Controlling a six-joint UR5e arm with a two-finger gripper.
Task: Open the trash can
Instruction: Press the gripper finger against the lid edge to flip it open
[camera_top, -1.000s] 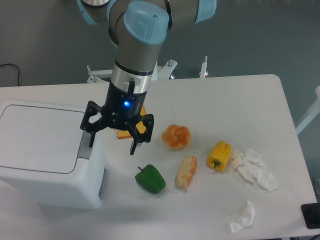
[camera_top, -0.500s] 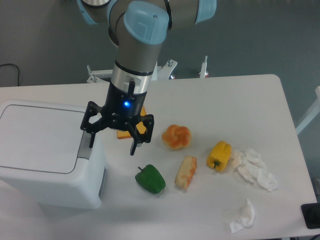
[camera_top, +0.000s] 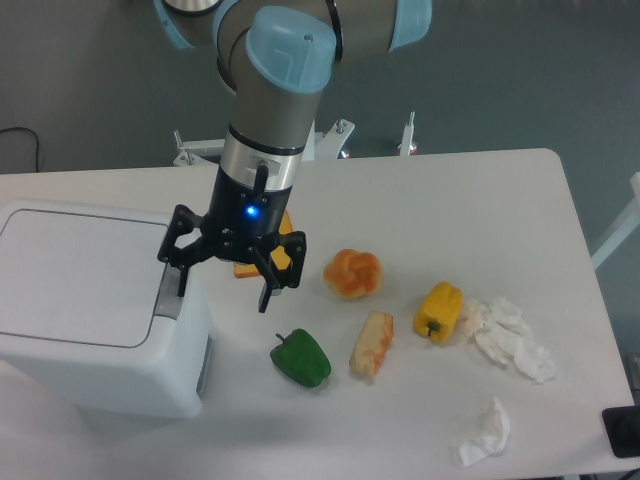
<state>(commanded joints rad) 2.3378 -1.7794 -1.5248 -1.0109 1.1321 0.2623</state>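
1. Nearest the camera: a crumpled white tissue (camera_top: 487, 432) lies alone near the front right of the white table (camera_top: 480, 210). A dark object (camera_top: 622, 432) is cut off by the frame at the right edge; can't tell what it is.
2. Trash can (camera_top: 95, 310) sits at the front left of the table: white, boxy, rounded corners. Its flat lid (camera_top: 75, 275) is down and closed. The grey latch strip (camera_top: 169, 292) runs along the lid's right edge.
3. Middle row, left to right: green pepper (camera_top: 300, 359), pale bread-like piece (camera_top: 372, 343), yellow pepper (camera_top: 439, 311), and a pile of crumpled white tissue (camera_top: 508, 336) touching the yellow pepper's right side.
4. Just behind that row is an orange-yellow bun-shaped item (camera_top: 352, 273).
5. Gripper (camera_top: 223, 284) hangs pointing down over the can's right edge. Its black fingers are spread wide apart and grip nothing. The left fingertip (camera_top: 183, 283) sits at or just above the latch strip; contact can't be confirmed. The right fingertip (camera_top: 265, 297) hangs over bare table.
6. A blue LED (camera_top: 250, 210) is lit on the gripper body.
7. An orange flat item (camera_top: 266, 258) is mostly hidden behind the gripper.
8. Far edge: metal clamp brackets (camera_top: 338, 132) on the table's back rim, with a grey floor beyond.
9. No readable brands, labels or text anywhere.
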